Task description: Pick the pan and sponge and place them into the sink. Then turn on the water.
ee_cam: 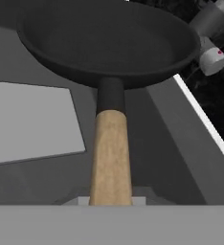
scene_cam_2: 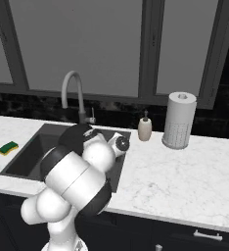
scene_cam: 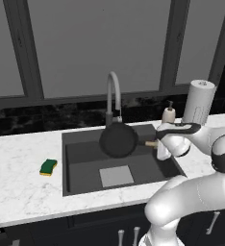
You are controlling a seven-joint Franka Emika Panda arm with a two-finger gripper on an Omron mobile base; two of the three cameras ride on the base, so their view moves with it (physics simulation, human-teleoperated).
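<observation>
The black pan (scene_cam: 118, 140) hangs tilted above the back of the sink (scene_cam: 85, 174). My gripper (scene_cam: 157, 144) is shut on the end of its light wooden handle (ee_cam: 111, 153). In the hand view the pan (ee_cam: 109, 38) sits ahead beyond the basin's lighter square patch (ee_cam: 28, 122). The green and yellow sponge (scene_cam: 48, 167) lies on the counter left of the sink, also seen as the sponge (scene_cam_2: 8, 147) in the right base view. No water comes from the arched faucet (scene_cam: 113, 96).
A soap dispenser (scene_cam: 169, 114) and a paper towel roll (scene_cam: 199, 102) stand on the counter behind my hand, right of the sink. The marble counter (scene_cam_2: 185, 171) stretches wide to the right. A dark backsplash and windows close the back.
</observation>
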